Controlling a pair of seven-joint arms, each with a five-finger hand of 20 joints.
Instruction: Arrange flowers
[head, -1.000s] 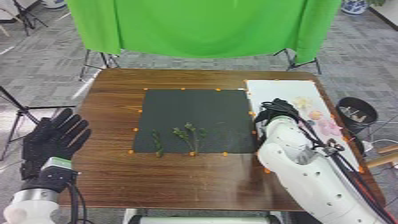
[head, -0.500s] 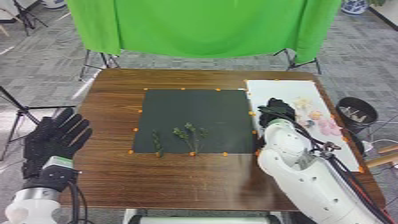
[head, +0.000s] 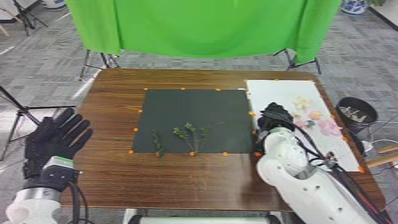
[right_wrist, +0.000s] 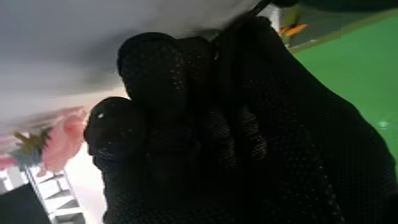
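My right hand (head: 275, 119) is over the left part of the white board (head: 274, 89), beside the dark mat. In the right wrist view, the right hand (right_wrist: 178, 135) has its fingers curled together, with a thin dark-green stem (right_wrist: 248, 16) pinched at their tips. Cream (head: 302, 103), peach (head: 314, 115) and pink flowers (head: 330, 127) lie on the board to the hand's right. On the dark mat (head: 195, 107), green sprigs (head: 191, 134) stand side by side near the front edge, a narrow one (head: 157, 144) leftmost. My left hand (head: 55, 142) is held up with straight fingers, left of the table.
Orange markers (head: 192, 154) edge the mat and the board. A black bin (head: 357, 111) stands off the table's right side. Brown table surface (head: 178, 182) lies in front of the mat, and a green cloth (head: 204, 30) hangs behind the table.
My right hand has turned and drawn back a little toward the robot, staying over the white board's left side. The left hand and the sprigs on the mat have kept their places.
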